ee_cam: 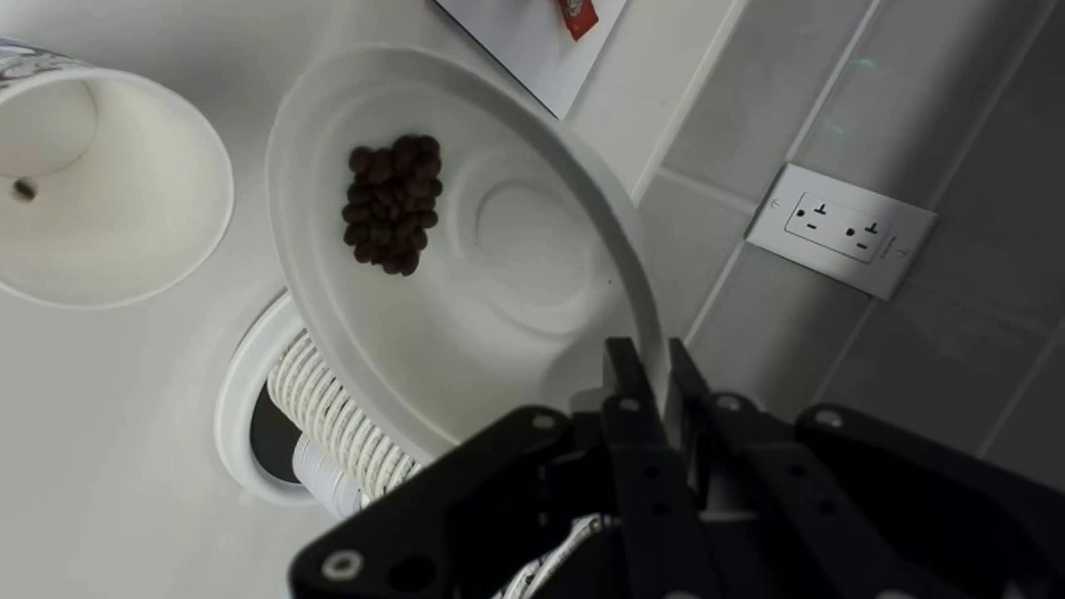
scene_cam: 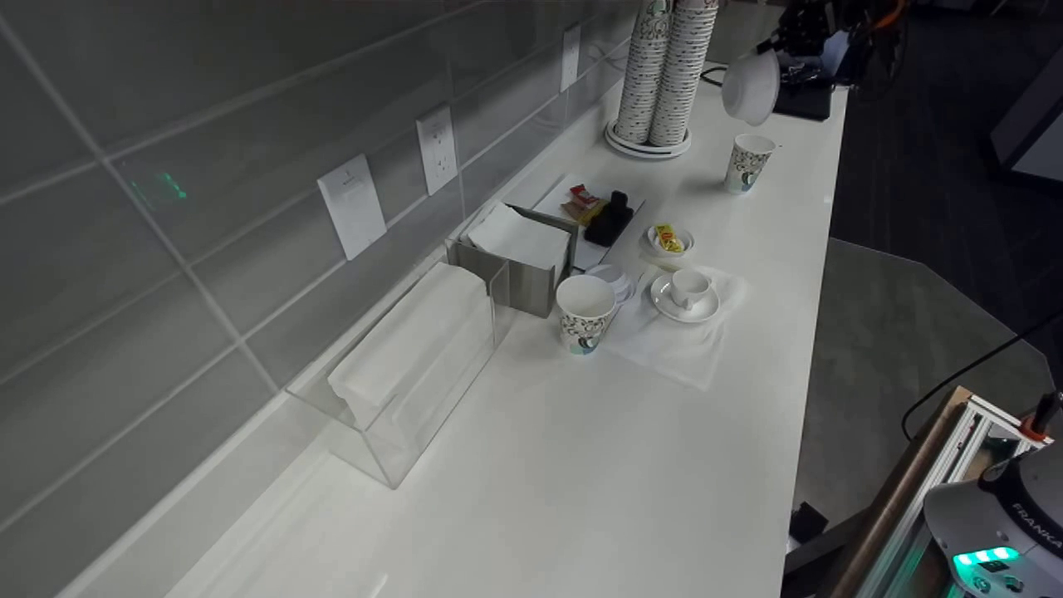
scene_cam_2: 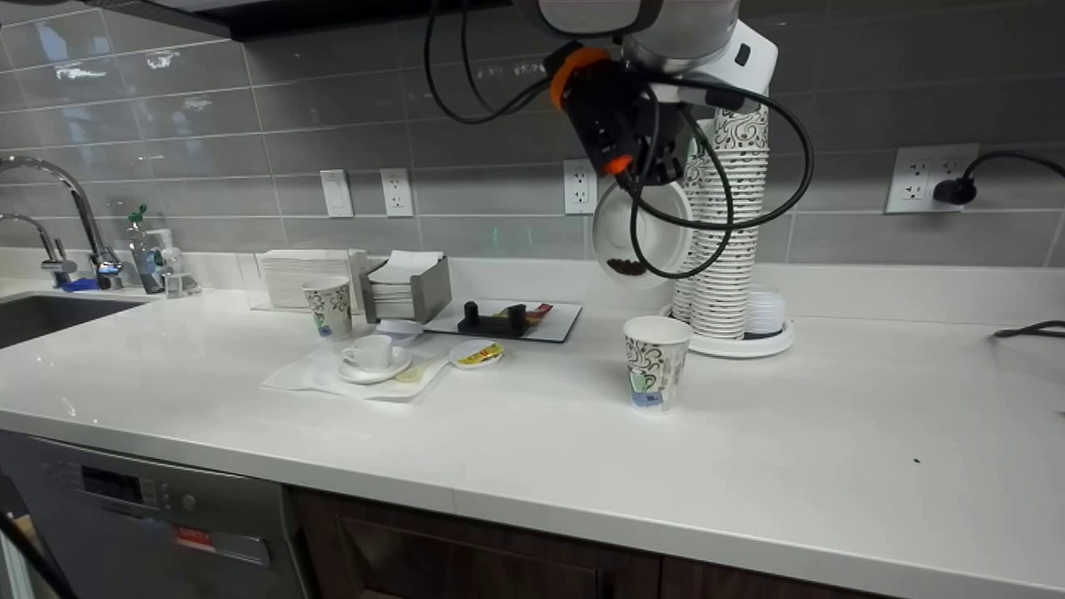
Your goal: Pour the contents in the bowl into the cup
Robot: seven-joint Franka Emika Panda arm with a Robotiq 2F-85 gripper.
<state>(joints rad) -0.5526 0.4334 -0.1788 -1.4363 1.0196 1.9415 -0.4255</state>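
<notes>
The white round bowl (ee_cam: 532,249) is in the air, tilted; it shows in both exterior views (scene_cam: 750,89) (scene_cam_2: 611,233). My gripper (ee_cam: 649,358) is shut on its rim. A cluster of brown beans (ee_cam: 391,204) lies inside, toward the bowl's lower side, and also shows in an exterior view (scene_cam_2: 626,267). The cup, a white handleless paper cup with a swirl pattern (scene_cam_2: 655,366), stands upright on the counter below the bowl. It also shows in an exterior view (scene_cam: 747,170). In the wrist view the cup (ee_cam: 166,191) is beside the bowl, with a small brown piece inside.
Tall cup stacks (scene_cam_2: 732,241) stand on a round base behind the cup. A small dish with a yellow packet (scene_cam: 668,241), a teacup on a saucer (scene_cam: 689,286), another paper cup (scene_cam: 585,311) and napkin holders (scene_cam: 531,286) stand along the counter. The tiled wall is behind.
</notes>
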